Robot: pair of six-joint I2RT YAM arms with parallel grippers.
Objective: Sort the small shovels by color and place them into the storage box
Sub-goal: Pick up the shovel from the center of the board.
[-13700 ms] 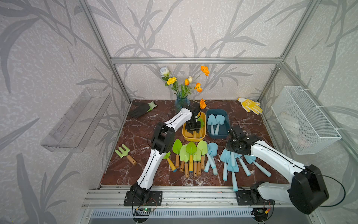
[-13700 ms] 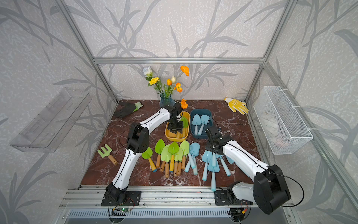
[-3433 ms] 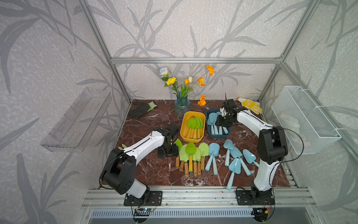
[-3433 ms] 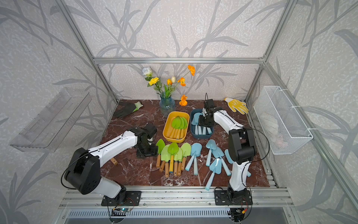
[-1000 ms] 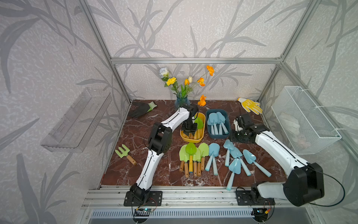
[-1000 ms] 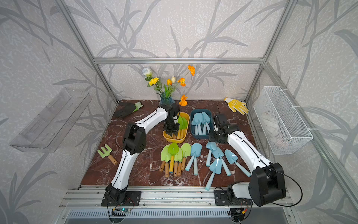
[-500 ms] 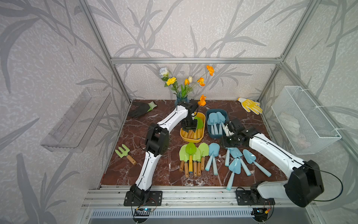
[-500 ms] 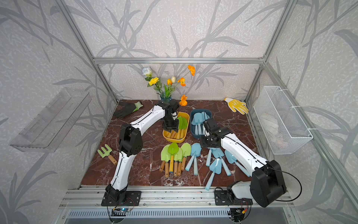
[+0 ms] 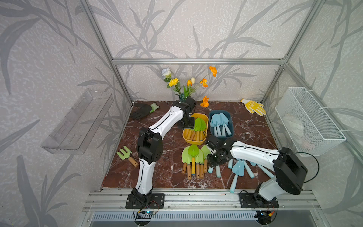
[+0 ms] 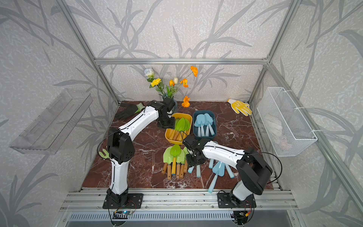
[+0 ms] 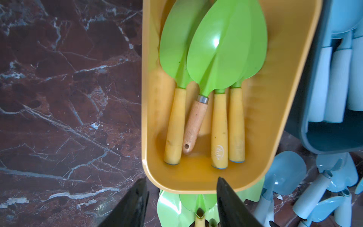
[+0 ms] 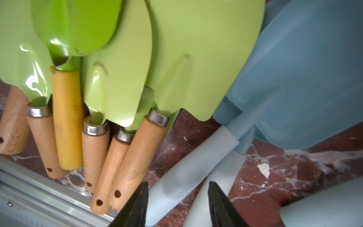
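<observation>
Left gripper (image 11: 181,178) hangs spread and empty above yellow box (image 11: 275,108); right gripper (image 12: 177,182), spread, seemingly straddles pale blue shovel (image 12: 186,171).

Count two storage boxes toward 12 o'clock on the table: one yellow box (image 9: 193,141) and one blue box (image 9: 232,125).

The yellow box holds four green shovels (image 11: 225,49): three with yellow handles and one with a wooden handle. The blue box holds at least three blue shovels (image 9: 217,119). You cannot read the exact number.

- At 6 o'clock, count six loose green shovels (image 9: 193,150): five wooden handles, one yellow.
- At 5 o'clock, count at least six loose blue shovels (image 9: 237,170). The right arm (image 9: 253,154) covers part of this group.

Also count:
- one rake (image 9: 124,154) at 8 o'clock
- one dark glove (image 9: 144,111) at 11 o'clock
- one yellow glove (image 9: 254,107) at 1 o'clock
- one bunch of flowers (image 9: 173,82) at 12 o'clock
- one wire basket (image 9: 306,121) at 3 o'clock
- one clear shelf (image 9: 78,121) at 9 o'clock
</observation>
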